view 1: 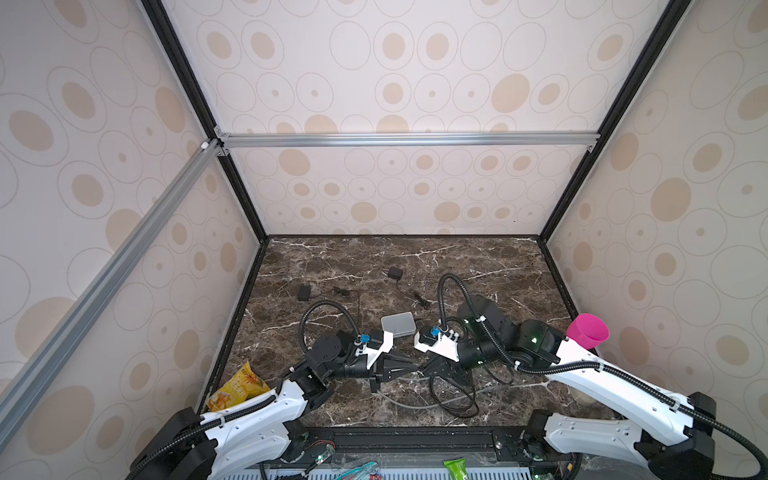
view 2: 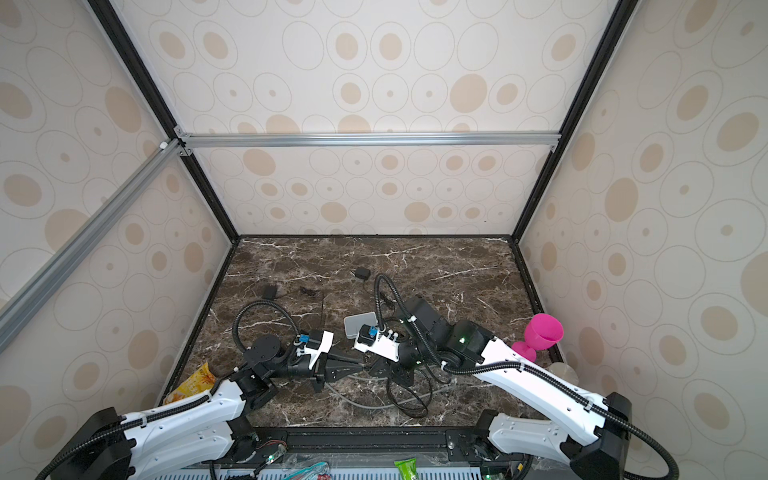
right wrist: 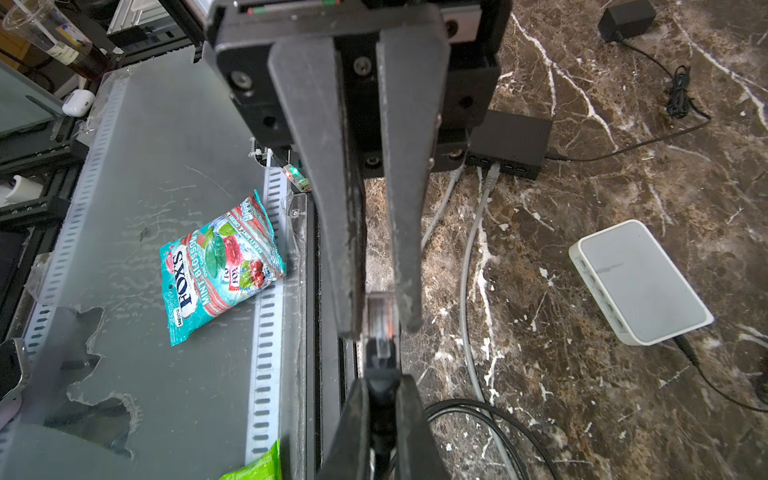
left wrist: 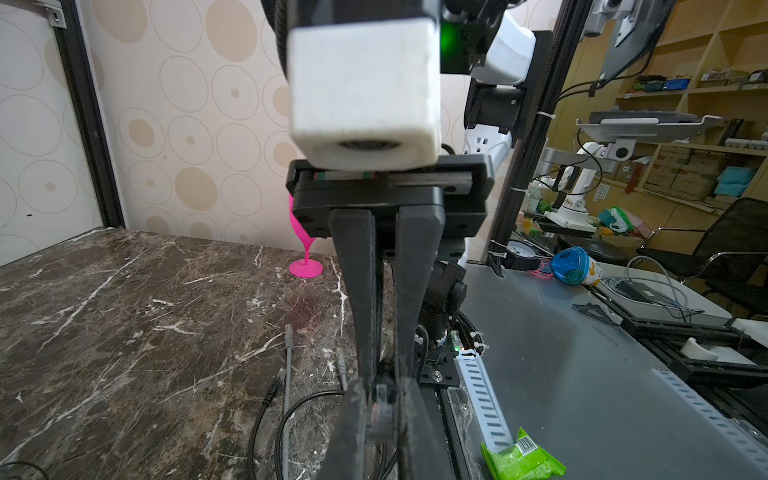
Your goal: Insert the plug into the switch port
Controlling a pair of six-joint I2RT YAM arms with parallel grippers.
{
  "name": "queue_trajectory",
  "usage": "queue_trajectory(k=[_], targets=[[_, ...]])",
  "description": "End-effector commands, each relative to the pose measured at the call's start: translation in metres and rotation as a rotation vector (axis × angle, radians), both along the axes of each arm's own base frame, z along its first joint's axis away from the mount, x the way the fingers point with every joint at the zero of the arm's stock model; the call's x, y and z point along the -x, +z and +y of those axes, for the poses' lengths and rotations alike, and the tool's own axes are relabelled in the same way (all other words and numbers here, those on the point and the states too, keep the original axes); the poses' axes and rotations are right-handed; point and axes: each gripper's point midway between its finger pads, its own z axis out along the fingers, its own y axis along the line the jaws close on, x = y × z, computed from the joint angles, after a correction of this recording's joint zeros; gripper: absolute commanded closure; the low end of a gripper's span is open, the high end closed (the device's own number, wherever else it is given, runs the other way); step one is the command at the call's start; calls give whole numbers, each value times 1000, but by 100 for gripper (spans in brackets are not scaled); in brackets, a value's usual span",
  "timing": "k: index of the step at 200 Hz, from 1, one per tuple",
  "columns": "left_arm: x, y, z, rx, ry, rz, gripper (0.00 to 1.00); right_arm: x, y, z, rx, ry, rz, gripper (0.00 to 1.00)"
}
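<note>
A clear plug (left wrist: 382,401) with a black boot on a black cable (view 1: 453,399) hangs between both grippers near the table's front middle. My left gripper (left wrist: 383,411) (view 1: 413,365) is shut on the plug's clear tip (right wrist: 379,318). Facing it tip to tip, my right gripper (right wrist: 380,399) (view 1: 426,368) is shut on the black boot behind the tip. A white switch (view 1: 398,324) (right wrist: 640,282) lies flat just behind the grippers, with its row of ports on one long side. A black switch (right wrist: 509,139) sits under my left arm with two grey cables (right wrist: 469,270) plugged in.
A pink goblet (view 1: 588,330) stands at the right wall and a yellow snack bag (view 1: 239,388) lies front left. Two black power adapters (view 1: 395,273) (view 1: 304,292) lie further back. A candy bag (right wrist: 220,262) and a green packet (left wrist: 523,457) lie on the front rail shelf.
</note>
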Motion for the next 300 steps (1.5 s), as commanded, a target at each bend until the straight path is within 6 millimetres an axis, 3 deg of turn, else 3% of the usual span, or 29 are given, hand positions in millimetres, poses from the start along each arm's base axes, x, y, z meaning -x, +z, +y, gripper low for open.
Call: queue_trajectory(k=[1,24,42,57,98,122,146,181,225,257,300], targets=[[2,18,-3,32,-24,-50,88,-4,17,4,-48,-16,-41,100],[2,20,-2,37,-20,-49,67,-5,18,5,-53,-19,-38,100],[2,20,-2,37,-13,-46,65,-5,19,5,-52,-20,-35,100],[2,20,-2,34,-12,-40,67,-4,19,5,-54,-20,-33,100],[2,18,-3,26,-22,-37,87,-4,22,4,-60,-23,-38,100],[-1,19,-3,26,-7,-38,89,-4,23,3,-62,-26,-39,100],[-7,23,-1,35,42,-44,93,-7,23,0,-71,-49,-75,73],[-17,39,5,73,127,-55,94,-15,30,-8,-227,-143,-182,60],[-18,46,6,75,138,-60,93,-7,21,-8,-274,-147,-131,62],[-15,49,5,81,120,-58,93,-10,26,-3,-308,-150,-135,62],[-13,50,4,85,99,-52,93,-18,29,6,-318,-162,-137,73]])
